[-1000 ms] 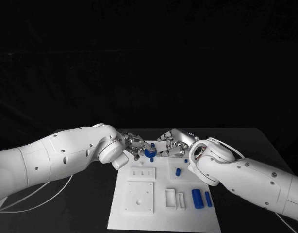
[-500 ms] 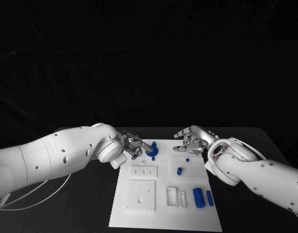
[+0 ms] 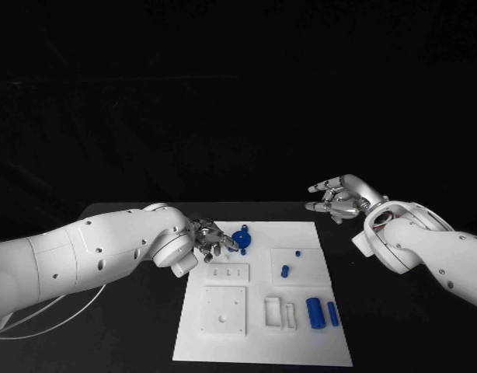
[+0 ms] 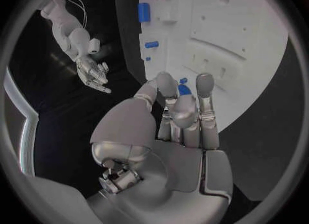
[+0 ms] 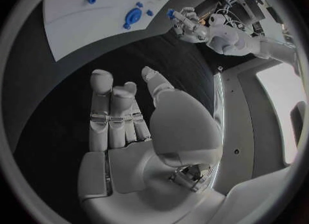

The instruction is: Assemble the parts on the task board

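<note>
Head view | left hand (image 3: 208, 238) apparently pinched small blue plastic peg (image 5: 170, 13) over white task board's (image 3: 306, 342) far-left corner | right hand (image 3: 339, 198) empty, fingers loosely apart | peg looked light, rigid, slippery; grip mid-shaft

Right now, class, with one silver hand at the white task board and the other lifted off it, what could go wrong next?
1. The left hand seems to pinch a small blue part at its fingertips; so slight a grip might let it slip.
2. The round blue part lies right beside those fingers and could get nudged.
3. The right hand hangs open off the white task board, too far to help steady anything.
</note>
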Tool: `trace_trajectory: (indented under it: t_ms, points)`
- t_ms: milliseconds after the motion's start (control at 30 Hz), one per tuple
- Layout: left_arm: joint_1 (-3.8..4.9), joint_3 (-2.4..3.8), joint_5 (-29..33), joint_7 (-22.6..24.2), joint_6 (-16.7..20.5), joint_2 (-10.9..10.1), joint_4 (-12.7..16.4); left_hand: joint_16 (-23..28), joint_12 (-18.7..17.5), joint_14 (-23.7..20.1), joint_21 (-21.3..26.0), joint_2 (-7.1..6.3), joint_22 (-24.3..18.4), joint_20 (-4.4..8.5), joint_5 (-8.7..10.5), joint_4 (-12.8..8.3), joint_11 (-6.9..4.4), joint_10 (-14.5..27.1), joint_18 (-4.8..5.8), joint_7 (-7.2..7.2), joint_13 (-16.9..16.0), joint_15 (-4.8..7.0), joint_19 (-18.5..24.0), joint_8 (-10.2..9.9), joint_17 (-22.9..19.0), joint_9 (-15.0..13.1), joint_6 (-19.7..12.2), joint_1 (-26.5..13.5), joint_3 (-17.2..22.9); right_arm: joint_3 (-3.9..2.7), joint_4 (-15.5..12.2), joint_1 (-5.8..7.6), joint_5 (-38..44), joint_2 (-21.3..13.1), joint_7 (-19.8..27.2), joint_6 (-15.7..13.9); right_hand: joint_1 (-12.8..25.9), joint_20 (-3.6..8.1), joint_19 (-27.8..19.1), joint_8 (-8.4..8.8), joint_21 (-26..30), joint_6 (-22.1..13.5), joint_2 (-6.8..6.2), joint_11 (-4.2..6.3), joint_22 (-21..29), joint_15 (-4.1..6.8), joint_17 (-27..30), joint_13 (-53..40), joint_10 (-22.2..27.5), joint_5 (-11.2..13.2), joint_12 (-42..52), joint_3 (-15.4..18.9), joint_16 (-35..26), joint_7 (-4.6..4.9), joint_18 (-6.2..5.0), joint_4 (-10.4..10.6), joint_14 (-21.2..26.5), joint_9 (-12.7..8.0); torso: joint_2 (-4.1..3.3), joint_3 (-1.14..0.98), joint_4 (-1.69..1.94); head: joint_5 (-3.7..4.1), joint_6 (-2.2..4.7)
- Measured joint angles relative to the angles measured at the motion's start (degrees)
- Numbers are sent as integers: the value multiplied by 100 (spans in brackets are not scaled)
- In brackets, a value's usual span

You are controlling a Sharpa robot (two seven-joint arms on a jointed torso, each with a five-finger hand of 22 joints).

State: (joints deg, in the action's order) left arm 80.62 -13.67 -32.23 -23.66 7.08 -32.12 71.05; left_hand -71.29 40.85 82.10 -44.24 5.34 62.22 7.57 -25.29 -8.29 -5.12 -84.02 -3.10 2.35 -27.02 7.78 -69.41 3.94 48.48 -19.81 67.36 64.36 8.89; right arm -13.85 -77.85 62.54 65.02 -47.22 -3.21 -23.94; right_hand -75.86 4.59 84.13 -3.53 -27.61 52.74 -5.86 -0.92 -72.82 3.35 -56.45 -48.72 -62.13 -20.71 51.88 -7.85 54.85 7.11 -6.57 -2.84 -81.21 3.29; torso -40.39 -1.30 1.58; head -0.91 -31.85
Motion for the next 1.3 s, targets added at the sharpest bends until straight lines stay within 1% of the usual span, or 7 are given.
trace_trajectory:
  t_ms: [33,100,200,333,633,1000,1300]
  points:
    - [-22,-5,-58,-1,17,0,11,-32,32,0,0,-20,10,0,-99,-14,-18,-4,-1,0,-2,0,0,0,20,-4,0,-20,32,-29,37,7,-44,-5,27,-12,0,0,0,0,0,0,0,0,0,0,1,2,0,-43,0,-9,0,0,0,-9,0,0,1,0,1,4,-4]
    - [-57,-11,-144,-1,41,0,25,-55,64,13,23,-36,33,0,-220,-57,-38,-1,0,0,-11,12,0,0,48,-170,0,-85,96,-73,84,17,-97,-7,62,-25,0,0,0,0,0,0,0,0,7,0,11,17,0,-152,0,-41,0,0,1,-41,0,0,2,-3,0,4,-25]
    - [-111,-16,-299,-1,77,0,39,-104,100,13,48,-35,94,0,-241,-109,-39,-1,0,0,-27,12,0,-1,85,-227,0,-185,196,-129,165,44,-166,-8,115,-40,32,0,0,0,22,0,-33,0,20,0,26,39,-1,-181,0,-101,0,0,1,-62,0,0,2,-6,-1,4,-38]
    - [-170,-17,-532,-1,117,1,58,-104,119,13,50,-34,122,-21,-241,-118,-39,-1,0,0,-31,12,-21,-2,110,-297,0,-199,204,-156,242,68,-226,-16,166,-54,45,0,0,0,22,-1,-47,0,21,0,26,42,-1,-214,0,-104,0,0,2,-58,0,0,0,-4,-4,-8,-64]
    - [-339,-19,-994,-15,211,7,64,-104,119,12,78,-15,157,-20,-241,-101,-39,0,0,0,-34,12,-21,-46,77,-379,0,-216,221,-171,267,85,-270,-18,236,-57,44,0,0,0,125,-1,-47,-1,75,0,99,65,-1,-281,0,-120,-74,-1,5,-73,0,0,-8,-4,-1,-29,-118]
    - [-528,-19,-1286,-57,327,46,-47,-144,146,11,100,7,217,-20,-238,-97,-39,0,0,0,-27,11,-21,-24,97,-386,0,-237,224,-173,272,89,-258,-19,262,-55,44,0,0,0,124,-1,-47,-1,89,0,109,72,-1,-305,1,-152,-73,-1,6,-73,-1,1,-11,3,-6,-42,-161]
    - [-581,-19,-1404,-68,357,53,-101,-167,175,11,156,27,263,-40,-107,-57,-39,0,0,0,-27,10,-41,-23,97,-411,0,-258,213,-174,262,89,-254,-14,264,-55,67,0,0,0,154,-1,-71,20,112,1,133,86,20,-359,1,-151,-99,-1,8,-73,-1,1,-10,3,-7,-21,-196]
